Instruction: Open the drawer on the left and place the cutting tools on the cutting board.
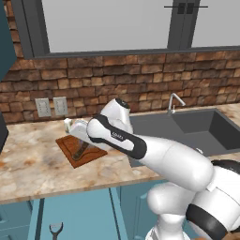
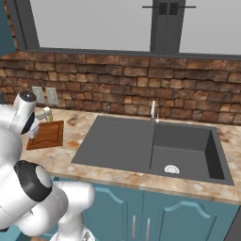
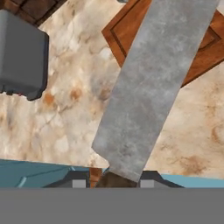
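My hand (image 3: 113,180) is closed narrow on the dark handle of the knife (image 3: 151,87), whose broad silver blade runs away from my fingertips (image 3: 78,180) and reaches out over the corner of the cutting board (image 3: 127,30). The board lies flat on the marbled tabletop (image 1: 28,164), left of the sink (image 2: 141,146). A small carton (image 2: 47,113) stands at the board's far edge. Below the tabletop edge, a dark tool lies in the open drawer (image 1: 77,218).
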Controlling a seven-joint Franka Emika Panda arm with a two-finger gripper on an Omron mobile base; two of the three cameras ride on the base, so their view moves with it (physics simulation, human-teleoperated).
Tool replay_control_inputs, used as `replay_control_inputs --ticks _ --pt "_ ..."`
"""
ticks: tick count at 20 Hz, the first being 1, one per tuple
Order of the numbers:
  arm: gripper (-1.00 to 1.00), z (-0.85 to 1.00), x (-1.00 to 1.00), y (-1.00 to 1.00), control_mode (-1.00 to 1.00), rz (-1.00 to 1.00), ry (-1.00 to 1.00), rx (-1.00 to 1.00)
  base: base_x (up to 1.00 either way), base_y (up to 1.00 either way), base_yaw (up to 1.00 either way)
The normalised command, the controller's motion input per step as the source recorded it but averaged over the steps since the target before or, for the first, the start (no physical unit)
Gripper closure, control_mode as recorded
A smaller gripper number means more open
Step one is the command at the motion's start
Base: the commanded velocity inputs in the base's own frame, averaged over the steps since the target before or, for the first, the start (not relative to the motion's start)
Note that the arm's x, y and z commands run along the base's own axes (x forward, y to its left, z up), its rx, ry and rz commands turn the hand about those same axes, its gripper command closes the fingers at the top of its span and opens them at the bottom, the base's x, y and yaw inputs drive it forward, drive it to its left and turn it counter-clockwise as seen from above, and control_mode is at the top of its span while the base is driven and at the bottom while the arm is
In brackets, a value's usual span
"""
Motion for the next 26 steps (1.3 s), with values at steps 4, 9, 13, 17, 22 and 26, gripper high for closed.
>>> replay_control_inputs --ticks 4,9,13,17,22,26 --pt "1.00 -0.26 0.24 0.04 -1.00 0.00 0.00 -0.18 0.00 0.00 0.00" --pt "1.00 -0.20 0.06 0.05 -1.00 -0.03 -0.02 -0.20 0.00 0.00 0.00" --pt "1.00 -0.18 0.23 0.01 -1.00 0.00 0.00 -0.07 0.00 0.00 0.00" --pt "1.00 -0.28 0.49 0.00 -1.00 0.00 0.00 -0.07 0.00 0.00 0.00" --pt "1.00 -0.26 0.53 0.00 -1.00 0.00 0.00 -0.06 0.00 0.00 0.00" --pt "1.00 -0.15 0.38 0.00 -1.00 -0.02 0.00 0.00 0.00 0.00 0.00"
